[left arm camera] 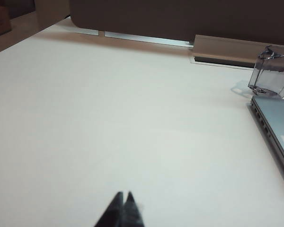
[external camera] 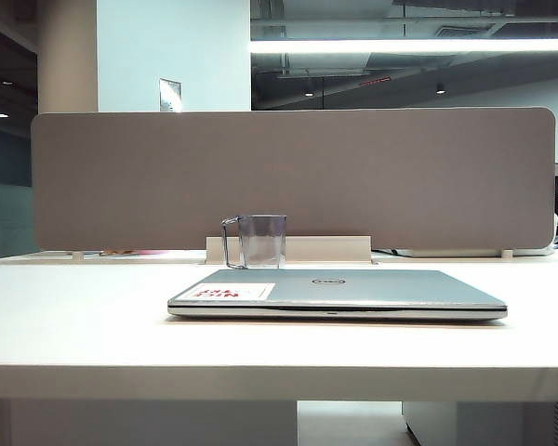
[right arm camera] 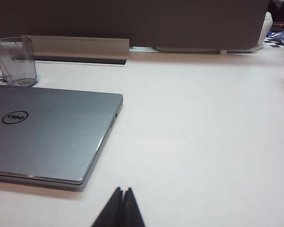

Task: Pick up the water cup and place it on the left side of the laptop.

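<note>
The white table (external camera: 74, 316) carries the closed laptop (external camera: 339, 292) at its middle, lid down. Both arms sit low and pulled back: the left gripper (left arm camera: 122, 196) hovers over bare tabletop left of the laptop, the right gripper (right arm camera: 122, 191) near the laptop's front right corner, each with its 2 fingertips pressed together, holding nothing. The water cup (external camera: 261, 241) stands upright and empty behind the laptop's rear left corner.

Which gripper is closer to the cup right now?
The left gripper. Its view shows the water cup beyond the laptop's rear left corner; the right gripper has the whole lid between. Both shut.
</note>
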`<state>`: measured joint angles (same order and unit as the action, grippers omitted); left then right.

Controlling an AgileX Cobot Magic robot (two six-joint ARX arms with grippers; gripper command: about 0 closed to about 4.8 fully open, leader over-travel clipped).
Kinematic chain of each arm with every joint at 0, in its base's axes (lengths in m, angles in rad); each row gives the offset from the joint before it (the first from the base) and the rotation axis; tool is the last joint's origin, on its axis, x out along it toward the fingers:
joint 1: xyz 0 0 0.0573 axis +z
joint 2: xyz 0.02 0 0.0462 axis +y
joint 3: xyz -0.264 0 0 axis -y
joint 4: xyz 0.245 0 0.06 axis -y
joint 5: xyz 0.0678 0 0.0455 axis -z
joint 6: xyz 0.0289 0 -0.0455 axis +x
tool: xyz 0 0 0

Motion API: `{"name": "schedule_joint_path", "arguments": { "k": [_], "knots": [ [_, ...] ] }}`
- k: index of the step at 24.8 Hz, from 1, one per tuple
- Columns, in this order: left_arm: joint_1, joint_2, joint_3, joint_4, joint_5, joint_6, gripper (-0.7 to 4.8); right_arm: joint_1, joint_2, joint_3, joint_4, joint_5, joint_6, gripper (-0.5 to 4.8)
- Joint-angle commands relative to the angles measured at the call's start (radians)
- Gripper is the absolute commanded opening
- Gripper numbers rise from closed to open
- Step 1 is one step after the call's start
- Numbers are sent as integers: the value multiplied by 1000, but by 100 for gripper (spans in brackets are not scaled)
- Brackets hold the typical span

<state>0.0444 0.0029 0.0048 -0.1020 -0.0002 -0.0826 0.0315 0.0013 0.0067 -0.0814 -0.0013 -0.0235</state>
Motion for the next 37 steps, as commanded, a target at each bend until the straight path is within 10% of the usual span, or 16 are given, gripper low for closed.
{"name": "schedule_joint_path", "arguments": {
  "k": [1, 19, 37],
  "knots": [
    [0, 1, 3, 6, 4, -3, -6, 0, -2, -6, 10, 2, -3, -8],
    [0, 1, 3, 11, 8, -6, -6, 0, -2, -6, 11, 3, -3, -8],
    [0, 83, 185, 104, 215, -68, -6, 4, -2, -6, 8, -2, 33, -7]
  ]
}}
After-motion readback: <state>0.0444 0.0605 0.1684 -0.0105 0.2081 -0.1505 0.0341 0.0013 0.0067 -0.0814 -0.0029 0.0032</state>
